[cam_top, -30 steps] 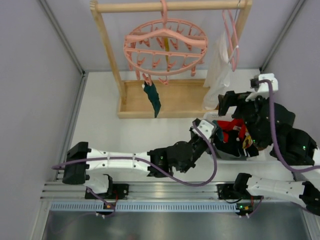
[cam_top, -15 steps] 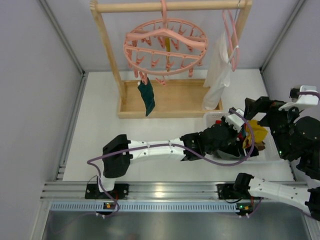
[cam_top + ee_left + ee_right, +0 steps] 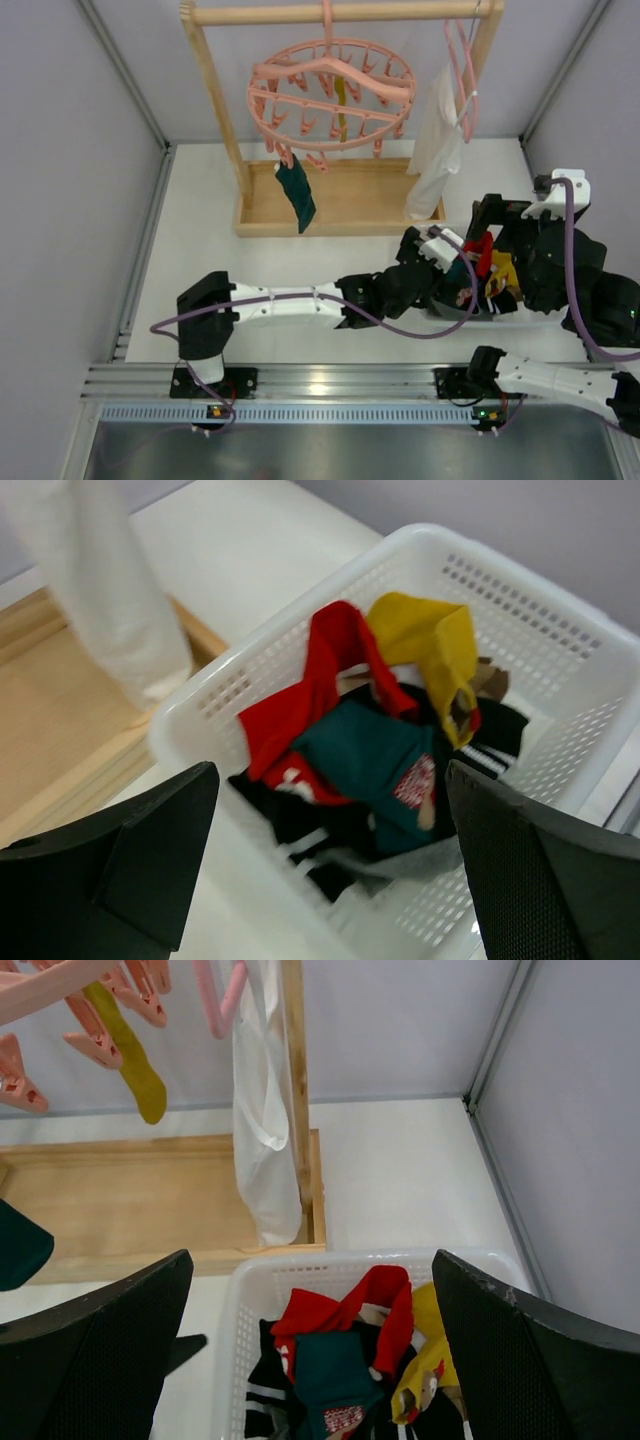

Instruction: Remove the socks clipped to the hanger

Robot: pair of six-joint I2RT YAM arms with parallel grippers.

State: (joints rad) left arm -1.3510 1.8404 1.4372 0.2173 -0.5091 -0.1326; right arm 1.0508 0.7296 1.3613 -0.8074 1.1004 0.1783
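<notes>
Teal sock (image 3: 296, 195), yellow sock (image 3: 126, 1052) clipped to hanger (image 3: 330, 95), long axis vertical, free ends down. Other socks (image 3: 370, 750) heaped in basket (image 3: 500, 565). Left gripper (image 3: 330, 800), right gripper (image 3: 312, 1280) spread wide, empty.

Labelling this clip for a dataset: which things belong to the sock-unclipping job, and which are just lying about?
Job:
- round pink peg hanger
- teal sock clipped to it
- yellow sock clipped to it
- loose socks piled in the white basket

Just there:
- white cloth
- thin pink clothes hanger
- wooden rack
</notes>
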